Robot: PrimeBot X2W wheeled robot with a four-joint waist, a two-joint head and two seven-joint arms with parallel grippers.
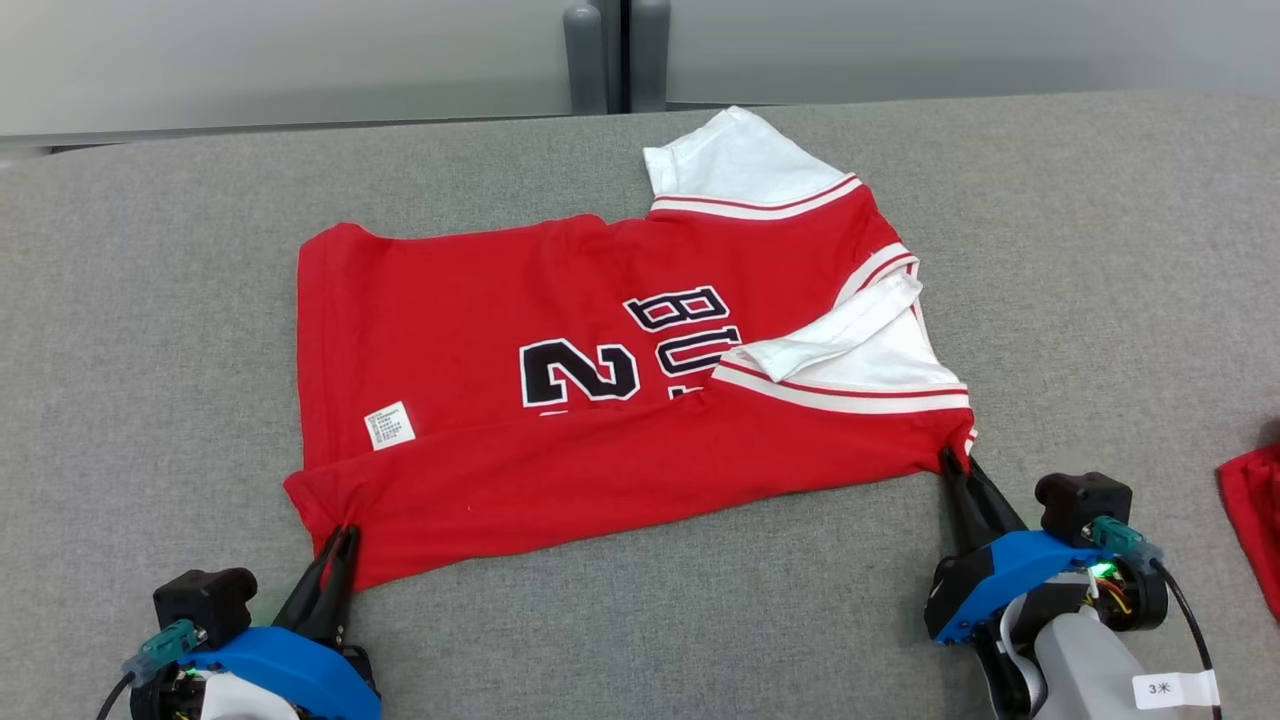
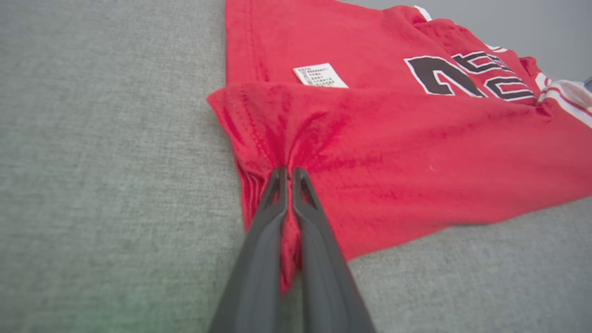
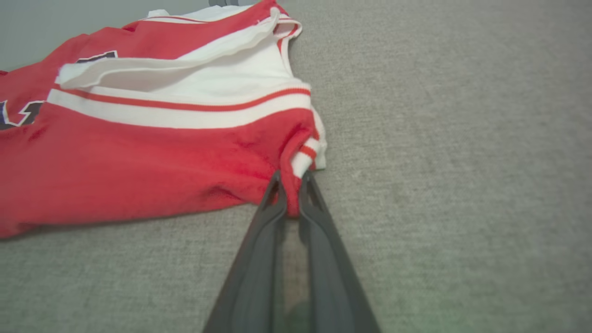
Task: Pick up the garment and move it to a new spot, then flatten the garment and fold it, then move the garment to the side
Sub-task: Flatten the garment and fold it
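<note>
Grey fabric table (image 1: 150,300): red-white jersey (image 1: 600,480) half-folded; left tool (image 1: 344,532), right tool (image 1: 951,460) each pinching near corner.

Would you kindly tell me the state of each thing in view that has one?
jersey: lying on the grey table, near edge folded over its front, one white sleeve folded in.
left gripper: shut on the jersey's near left corner.
right gripper: shut on the jersey's near right corner.
red cloth: lying at the right edge, cut off.
</note>
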